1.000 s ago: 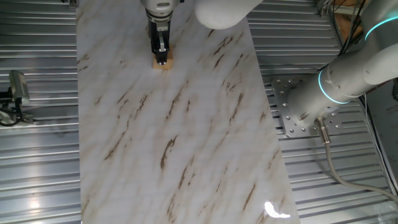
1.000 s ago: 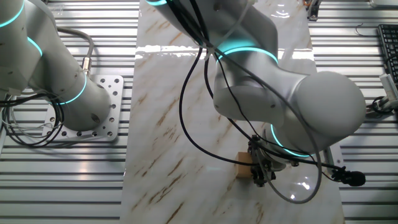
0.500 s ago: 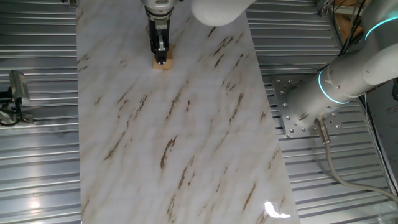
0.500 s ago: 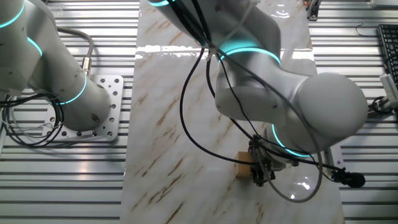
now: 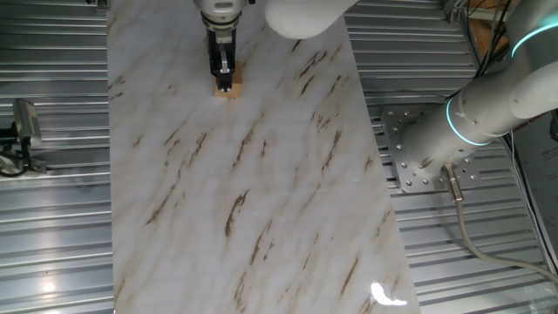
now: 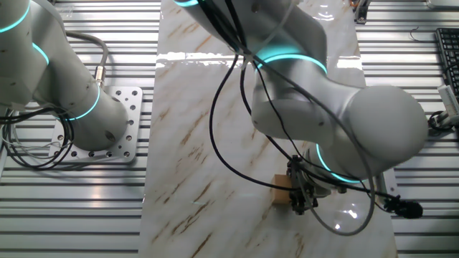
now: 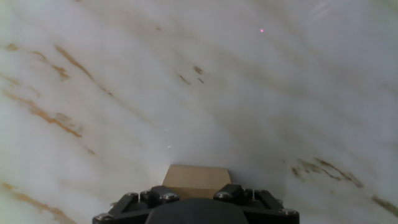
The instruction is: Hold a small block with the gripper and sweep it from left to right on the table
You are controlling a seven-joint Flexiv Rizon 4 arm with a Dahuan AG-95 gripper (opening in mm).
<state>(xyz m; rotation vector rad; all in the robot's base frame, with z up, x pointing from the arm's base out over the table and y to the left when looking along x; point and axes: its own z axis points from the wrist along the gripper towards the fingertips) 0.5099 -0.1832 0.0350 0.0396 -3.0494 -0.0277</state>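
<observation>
The small tan wooden block [image 5: 228,87] rests on the white marble-patterned table [image 5: 261,192] near its far end. My black gripper [image 5: 226,78] comes straight down on it and is shut on the block. In the other fixed view the block [image 6: 282,193] sits near the table's [image 6: 201,129] near edge, with my gripper [image 6: 297,203] on it under the bulky silver wrist. In the hand view the block's top [image 7: 196,179] shows just ahead of the black gripper body [image 7: 196,208], with the table [image 7: 186,81] stretching ahead.
A second grey arm [image 5: 488,105] with a cyan ring stands on a bolted plate [image 5: 418,157] beside the table; it also shows in the other fixed view [image 6: 57,79]. Corrugated metal flooring [image 5: 52,218] flanks the slab. Black cables [image 6: 229,107] hang over the table.
The upper arm has shifted slightly. The gripper and block stay at almost the same spot on the table.
</observation>
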